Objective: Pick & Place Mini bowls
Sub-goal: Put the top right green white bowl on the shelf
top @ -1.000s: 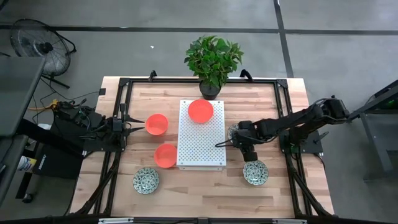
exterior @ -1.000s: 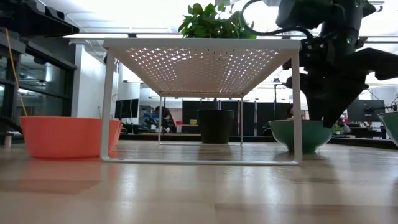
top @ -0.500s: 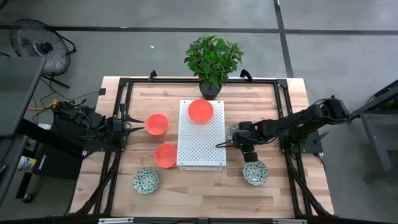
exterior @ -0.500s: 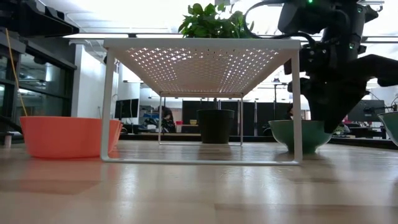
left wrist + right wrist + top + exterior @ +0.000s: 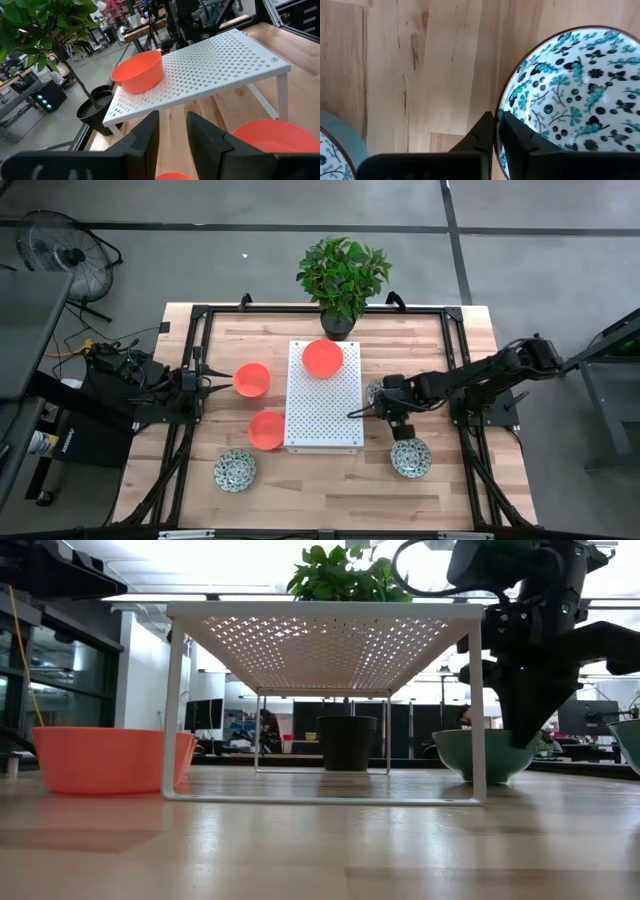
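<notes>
— Where the right gripper (image 5: 385,398) sits right of centre, what does its bowl look like?

— White inside with dense teal and dark flowers; the patterned bowl (image 5: 570,95) has its rim pinched between the nearly closed fingers, beside the white rack (image 5: 323,395).

— And the others?

— One orange bowl (image 5: 323,358) sits empty on the rack's upper end. Two more (image 5: 252,379) (image 5: 266,430) lie left of it, with patterned ones lower left (image 5: 235,470) and lower right (image 5: 411,457).

— The left gripper (image 5: 172,132)?

— Middle left, fingers narrowly apart, empty.
</notes>
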Motion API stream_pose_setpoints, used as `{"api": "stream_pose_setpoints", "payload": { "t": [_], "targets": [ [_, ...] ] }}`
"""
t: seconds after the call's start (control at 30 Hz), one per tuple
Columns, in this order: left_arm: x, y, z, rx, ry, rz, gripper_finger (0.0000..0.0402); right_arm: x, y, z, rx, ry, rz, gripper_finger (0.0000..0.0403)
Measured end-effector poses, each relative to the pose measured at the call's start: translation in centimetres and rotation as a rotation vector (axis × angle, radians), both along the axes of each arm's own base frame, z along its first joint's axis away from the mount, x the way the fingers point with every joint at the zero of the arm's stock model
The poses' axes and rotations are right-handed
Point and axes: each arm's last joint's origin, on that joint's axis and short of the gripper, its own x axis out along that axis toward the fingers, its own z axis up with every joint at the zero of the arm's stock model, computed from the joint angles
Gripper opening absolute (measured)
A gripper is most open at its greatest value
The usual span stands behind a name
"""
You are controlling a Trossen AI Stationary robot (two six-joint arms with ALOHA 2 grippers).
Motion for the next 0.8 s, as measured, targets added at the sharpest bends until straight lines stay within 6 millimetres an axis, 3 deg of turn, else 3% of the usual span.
{"api": "stream_pose_setpoints", "payload": {
  "t": [0.2, 0.8],
  "targets": [
    [0.0, 0.0, 0.0, 0.000, 0.000, 0.000, 0.0095, 0.0, 0.0, 0.2, -0.004, 0.006, -0.007, 0.0008],
    [0.0, 0.0, 0.0, 0.000, 0.000, 0.000, 0.0095, 0.2, 0.3, 4.1, -0.118, 0.099, -0.103, 0.0000]
  ]
}}
